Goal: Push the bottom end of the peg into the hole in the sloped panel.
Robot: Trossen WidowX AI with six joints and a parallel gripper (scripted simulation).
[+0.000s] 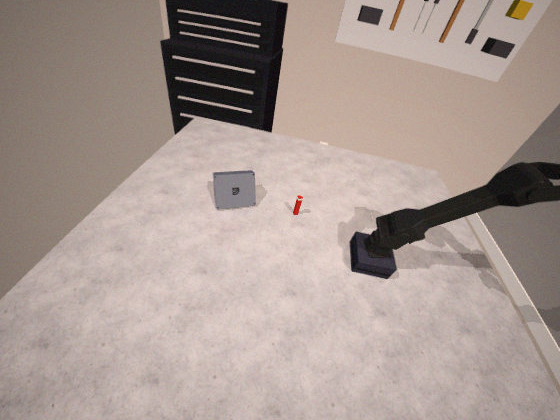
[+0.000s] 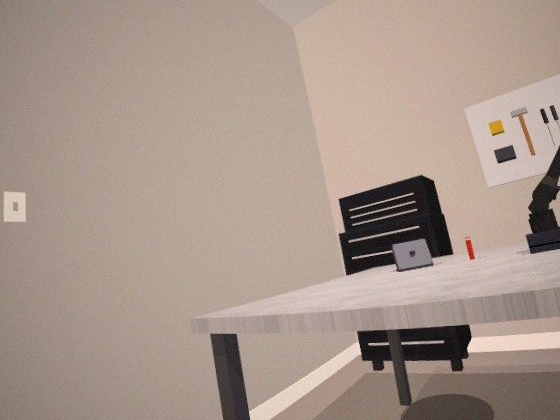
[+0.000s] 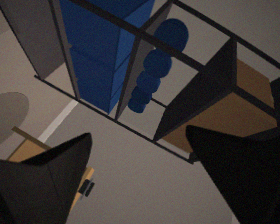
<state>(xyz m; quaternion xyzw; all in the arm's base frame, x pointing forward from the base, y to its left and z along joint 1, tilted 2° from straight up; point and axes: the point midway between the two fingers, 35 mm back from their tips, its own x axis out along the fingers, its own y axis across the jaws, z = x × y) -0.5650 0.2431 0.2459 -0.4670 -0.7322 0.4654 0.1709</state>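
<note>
A small red peg (image 1: 298, 205) (image 2: 470, 248) stands upright on the table, to the right of the grey sloped panel (image 1: 225, 199) (image 2: 422, 259). The panel has one dark hole (image 1: 235, 190) (image 2: 412, 253) in its face. My gripper (image 3: 139, 134) shows only in the wrist view: its two dark fingers stand wide apart with nothing between them. It points off the table toward a shelf, far from the peg and the panel. The arm (image 1: 450, 209) reaches from its base out past the right edge of the top view.
The arm's dark base (image 1: 372, 264) (image 2: 542, 242) sits near the table's right edge. A black drawer cabinet (image 1: 222, 57) (image 2: 390, 222) stands behind the table. A tool board (image 1: 440, 17) hangs on the wall. The wrist view shows a shelf with blue boxes (image 3: 100, 45).
</note>
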